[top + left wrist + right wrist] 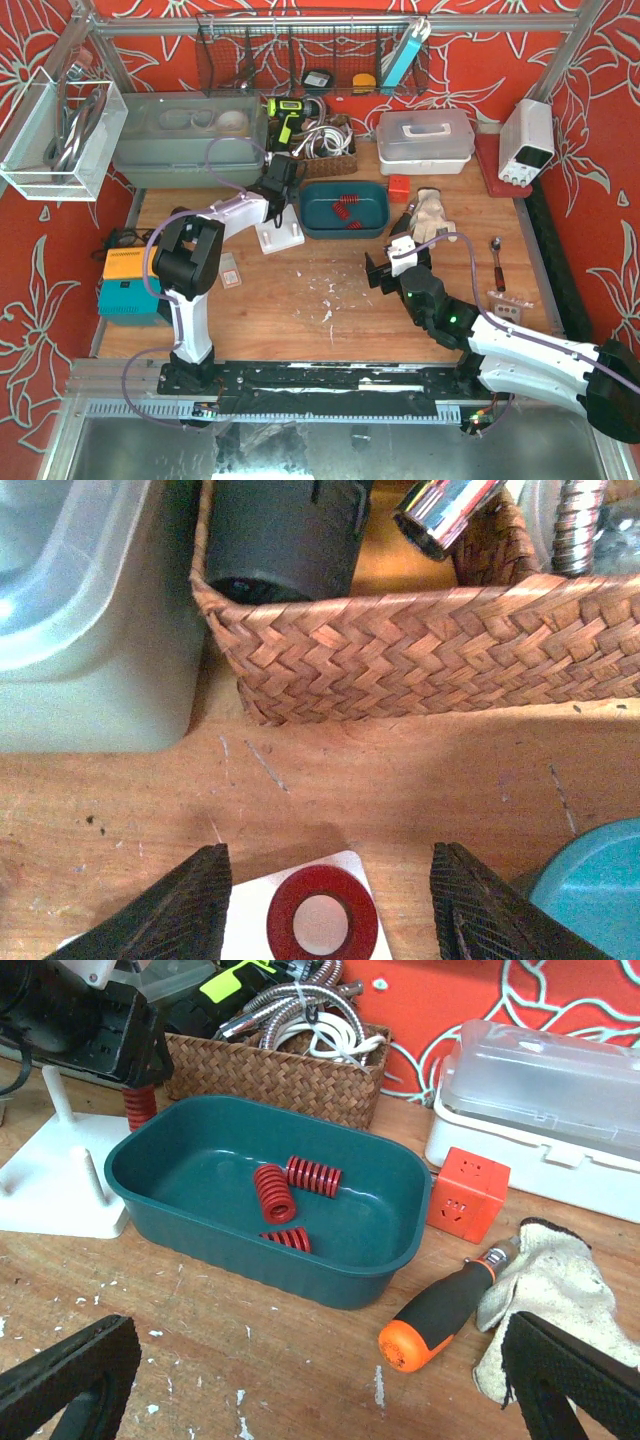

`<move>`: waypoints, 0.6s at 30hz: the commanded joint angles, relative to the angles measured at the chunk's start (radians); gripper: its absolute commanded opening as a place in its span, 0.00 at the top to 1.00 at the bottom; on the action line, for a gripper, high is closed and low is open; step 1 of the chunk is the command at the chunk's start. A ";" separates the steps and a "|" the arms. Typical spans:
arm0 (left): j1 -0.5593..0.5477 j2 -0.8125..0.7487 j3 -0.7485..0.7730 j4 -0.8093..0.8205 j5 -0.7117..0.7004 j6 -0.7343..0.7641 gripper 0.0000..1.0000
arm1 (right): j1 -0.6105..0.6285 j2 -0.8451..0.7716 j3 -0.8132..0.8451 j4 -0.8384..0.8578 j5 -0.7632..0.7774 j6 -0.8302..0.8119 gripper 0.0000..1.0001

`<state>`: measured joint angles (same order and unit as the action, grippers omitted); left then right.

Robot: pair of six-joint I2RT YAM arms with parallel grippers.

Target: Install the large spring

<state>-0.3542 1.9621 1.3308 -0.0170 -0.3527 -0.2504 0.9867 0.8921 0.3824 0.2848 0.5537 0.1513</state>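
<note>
Ribbed black pads (pixel 190 912) of your left gripper (pixel 330 852) fill the bottom corners of the left wrist view. The jaws stand apart, clear on both sides of the large spring (pixel 322 920). You see that one red spring end-on, upright on the white stand (pixel 250 915). It looks seated there, which is probably why the claw is spread around it and not pinching it. Beyond it sits one wicker basket (pixel 420 660).

From the right wrist view, your right gripper (pixel 320 1360) is spread wide with nothing between the fingers. It hangs low over the table and faces the green tray (pixel 330 1270), probably parked so that it stays out of the way. Count three loose springs (pixel 273 1192) lying in the tray. A fourth stands on the stand under the left claw, so there are four in all. At least two bare pegs (pixel 52 1090) rise from the stand. One orange cube (pixel 467 1192), one screwdriver (pixel 445 1305) and one glove (pixel 545 1285) lie to the right.

From overhead, the left arm reaches out to the stand just left of the tray. The right arm lies low and well apart from it. The spring itself is hidden under the left claw here.
</note>
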 commanded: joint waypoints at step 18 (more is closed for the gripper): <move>-0.003 -0.367 -0.192 -0.033 0.154 -0.108 0.06 | -0.006 0.038 0.017 0.021 0.090 -0.013 0.01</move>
<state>-0.3542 1.7119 1.2266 -0.0761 -0.2710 -0.3290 0.9867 0.9237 0.3824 0.2916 0.5865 0.1429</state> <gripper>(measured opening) 0.912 0.989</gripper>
